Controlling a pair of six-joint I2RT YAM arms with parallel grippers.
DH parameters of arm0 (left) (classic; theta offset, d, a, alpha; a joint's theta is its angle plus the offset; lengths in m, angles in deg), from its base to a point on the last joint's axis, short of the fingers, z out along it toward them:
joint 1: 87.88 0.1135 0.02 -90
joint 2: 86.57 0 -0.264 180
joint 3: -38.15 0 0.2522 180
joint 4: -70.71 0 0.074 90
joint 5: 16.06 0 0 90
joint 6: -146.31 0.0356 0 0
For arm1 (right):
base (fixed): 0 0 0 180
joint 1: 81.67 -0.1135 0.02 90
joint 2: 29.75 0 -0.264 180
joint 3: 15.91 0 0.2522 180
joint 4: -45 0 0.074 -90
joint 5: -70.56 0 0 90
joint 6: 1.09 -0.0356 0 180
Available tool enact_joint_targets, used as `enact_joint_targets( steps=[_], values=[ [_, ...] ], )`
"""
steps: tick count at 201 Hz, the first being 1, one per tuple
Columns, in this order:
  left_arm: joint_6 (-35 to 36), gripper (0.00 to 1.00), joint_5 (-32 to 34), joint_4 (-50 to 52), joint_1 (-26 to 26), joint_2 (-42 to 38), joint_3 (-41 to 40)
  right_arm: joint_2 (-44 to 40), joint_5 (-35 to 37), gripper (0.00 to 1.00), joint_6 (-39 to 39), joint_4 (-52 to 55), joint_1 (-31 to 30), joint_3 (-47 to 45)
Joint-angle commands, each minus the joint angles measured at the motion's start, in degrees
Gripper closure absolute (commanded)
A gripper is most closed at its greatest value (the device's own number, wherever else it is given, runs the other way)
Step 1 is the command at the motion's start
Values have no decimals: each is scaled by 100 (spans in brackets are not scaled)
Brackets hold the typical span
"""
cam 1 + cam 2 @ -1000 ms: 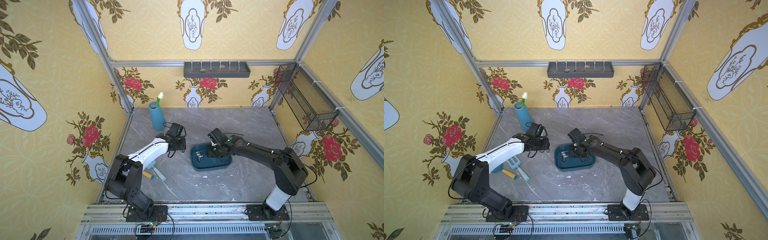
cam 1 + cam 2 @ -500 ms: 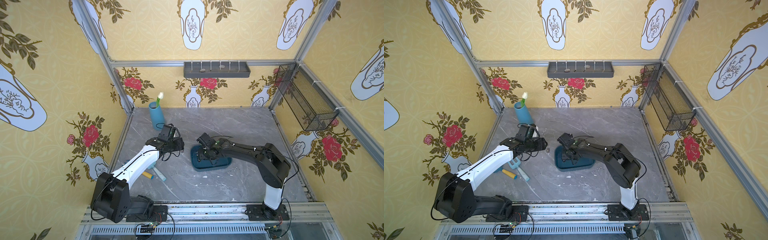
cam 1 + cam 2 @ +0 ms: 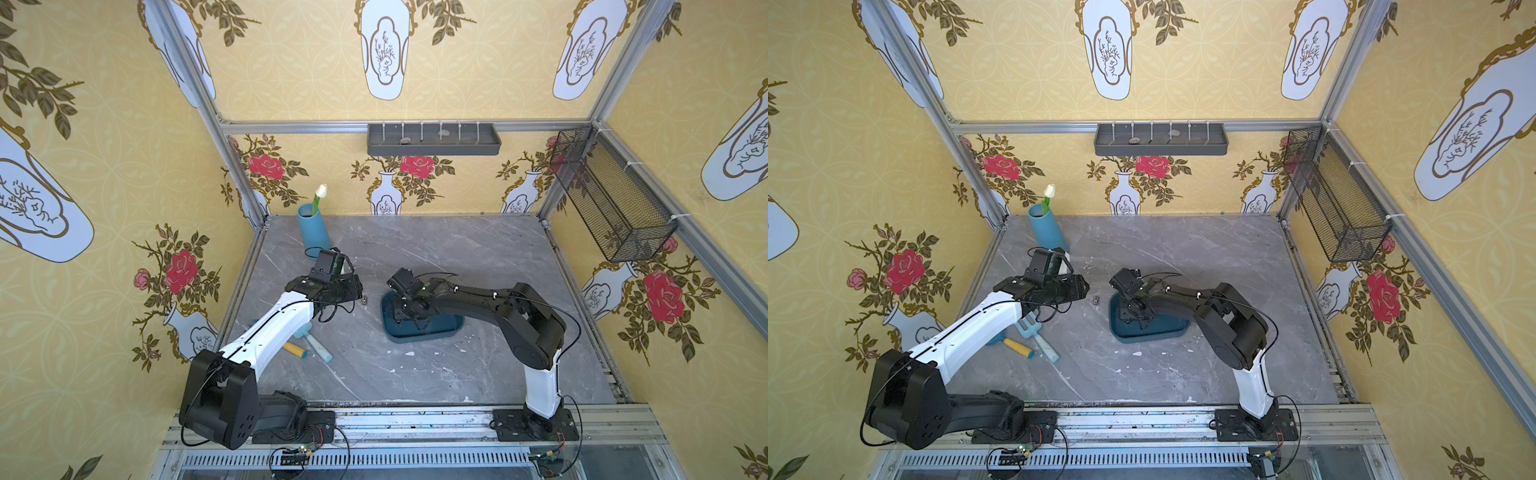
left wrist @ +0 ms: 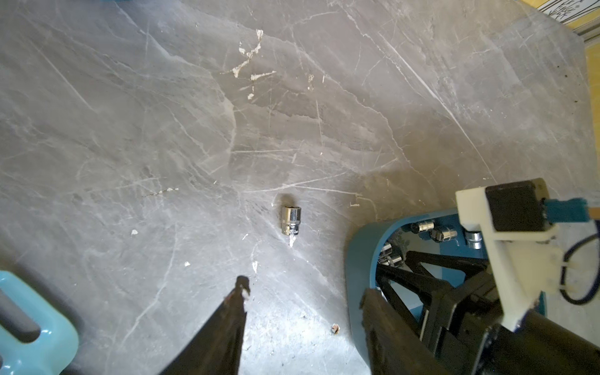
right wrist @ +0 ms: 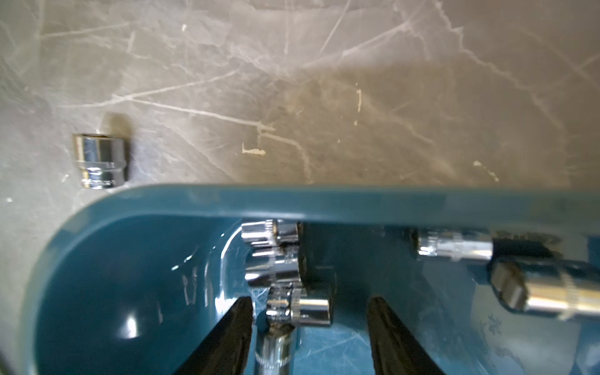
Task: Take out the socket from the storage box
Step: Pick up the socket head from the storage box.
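At the far left of the table (image 3: 478, 249), partly under the white link of the left arm (image 3: 270, 328), lie some garden hand tools (image 3: 1027, 328) (a light-blue fork with a pale handle and a blue tool with a yellow one). Behind them, in the back left corner, stands a blue vase (image 3: 313, 228) with a white flower (image 3: 321, 191) in it. The left jaws hang well above bare marble. In the left wrist view they are spread wide and hold nothing.

Just past them a chrome socket (image 4: 291, 220) lies on its side on the table. It is outside the storage box (image 3: 428, 334), near the box's rounded corner and apart from the rim. In both top views it is only a small speck between the left jaws and the box.

The box sits about mid-table. The right arm (image 3: 478, 297) reaches over it from the right, and the right jaws dip into its left end. In the right wrist view these jaws stand apart, one on either side of a short socket (image 5: 300, 311) lying on the box floor, with a clear gap on one side of it. The other sockets (image 5: 454, 248) lie along the box wall.

A grey tray (image 3: 432, 145) hangs on the back wall, and a black mesh basket (image 3: 615, 199) is on the right wall.
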Motion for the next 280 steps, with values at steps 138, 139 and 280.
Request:
enact_joint_targets(
  steps=[138,139,280],
  values=[
    [25,38,-142,-174,54,9,-115,178,221,48,87,-110,-36,112],
    [20,38,-142,-171,57,5,-115,180,219,48,87,-113,-36,117],
    [6,38,-108,-176,60,-105,-154,-233,513,68,31,-35,-80,-82]
  ],
)
